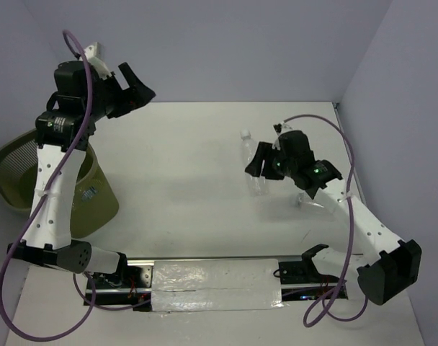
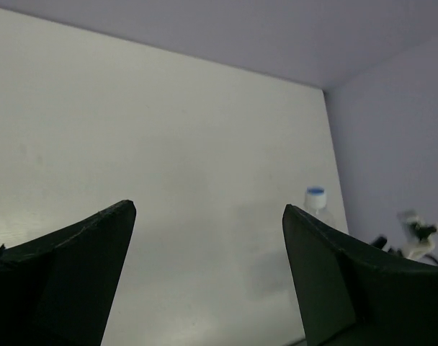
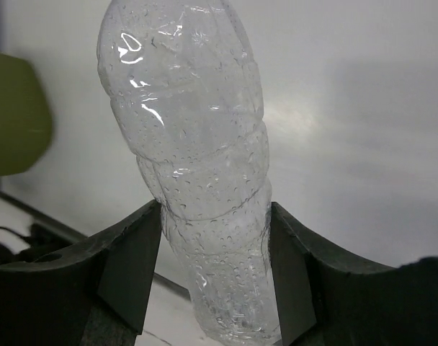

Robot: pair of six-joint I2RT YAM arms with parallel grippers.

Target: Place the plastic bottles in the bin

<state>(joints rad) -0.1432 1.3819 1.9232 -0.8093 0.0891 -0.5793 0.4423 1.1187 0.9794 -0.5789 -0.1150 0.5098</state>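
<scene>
My right gripper (image 1: 256, 164) is shut on a clear crinkled plastic bottle (image 1: 259, 184) at the right middle of the table. In the right wrist view both jaws press the sides of this bottle (image 3: 197, 144), with the gripper (image 3: 215, 209) around its lower part. This bottle (image 1: 245, 140) has a pale cap; the left wrist view shows its blue cap (image 2: 315, 194). The olive-green bin (image 1: 96, 194) sits at the left edge, partly behind the left arm, and shows in the right wrist view (image 3: 14, 115). My left gripper (image 1: 141, 81) is raised high, open and empty (image 2: 208, 205).
Something clear lies under the right forearm (image 1: 307, 202), too hidden to identify. A taped strip (image 1: 215, 285) runs along the near edge between the arm bases. Walls close off the back and right sides. Purple cables loop from both arms.
</scene>
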